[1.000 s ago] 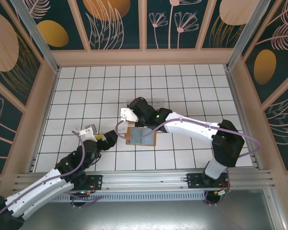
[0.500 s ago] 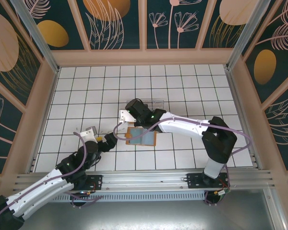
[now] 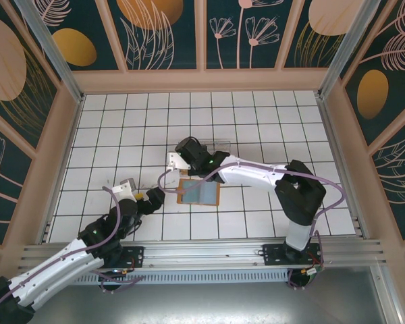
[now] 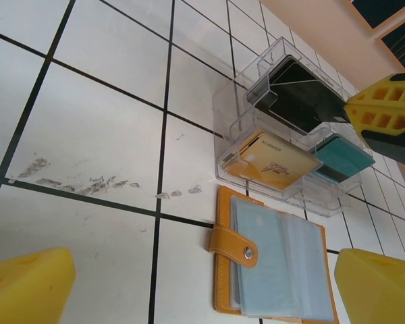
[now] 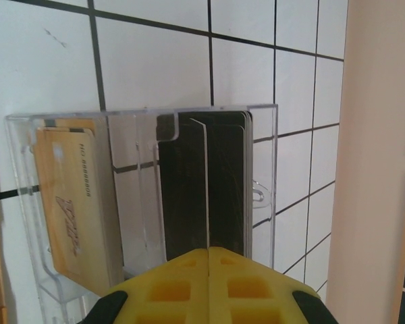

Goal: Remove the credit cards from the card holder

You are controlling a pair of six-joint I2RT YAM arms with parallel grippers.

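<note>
Clear tray (image 4: 237, 131) sits just beyond open card holder (image 4: 277, 270); left hand (image 4: 202, 290) apart, right hand (image 5: 208, 262) together.

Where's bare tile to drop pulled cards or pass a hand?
Free: columns along left wall; far rows behind clear tray; columns right of right arm. Crowded: centre, where card holder, tray, left gripper and right gripper bunch.

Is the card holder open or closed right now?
Open: the card holder lies spread flat, pale inner pockets facing up, snap strap unfastened.
</note>
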